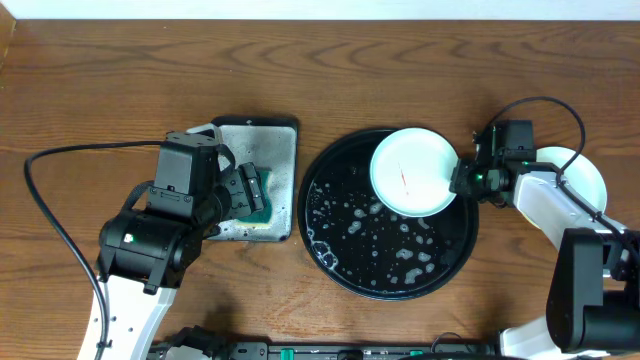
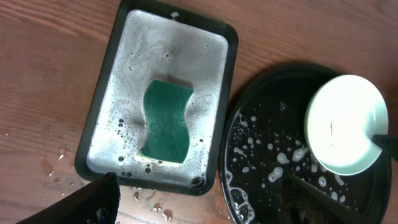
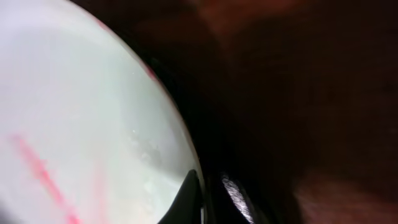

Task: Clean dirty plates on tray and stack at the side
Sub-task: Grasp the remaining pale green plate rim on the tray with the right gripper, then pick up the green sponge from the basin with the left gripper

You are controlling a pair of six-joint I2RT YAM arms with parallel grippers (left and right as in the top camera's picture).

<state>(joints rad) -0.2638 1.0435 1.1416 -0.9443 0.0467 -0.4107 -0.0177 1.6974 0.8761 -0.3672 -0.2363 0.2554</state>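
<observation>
A pale mint plate [image 1: 410,170] with a thin red smear sits over the far right part of the round black tray [image 1: 312,215], which is wet with suds. My right gripper [image 1: 462,178] is shut on this plate's right rim; in the right wrist view the plate [image 3: 81,124] fills the left side and the rim lies between the fingers [image 3: 205,186]. My left gripper [image 1: 250,192] is open and empty above the green sponge [image 2: 166,121]. The left wrist view also shows the plate [image 2: 345,124] and the black tray [image 2: 261,124]. A second pale plate [image 1: 585,175] lies on the table under my right arm.
The sponge lies in a rectangular grey metal tray [image 2: 174,50] with scattered water drops, just left of the black tray; it also shows from overhead [image 1: 275,150]. Water drops lie on the wooden table [image 2: 37,74] near the grey tray's front edge.
</observation>
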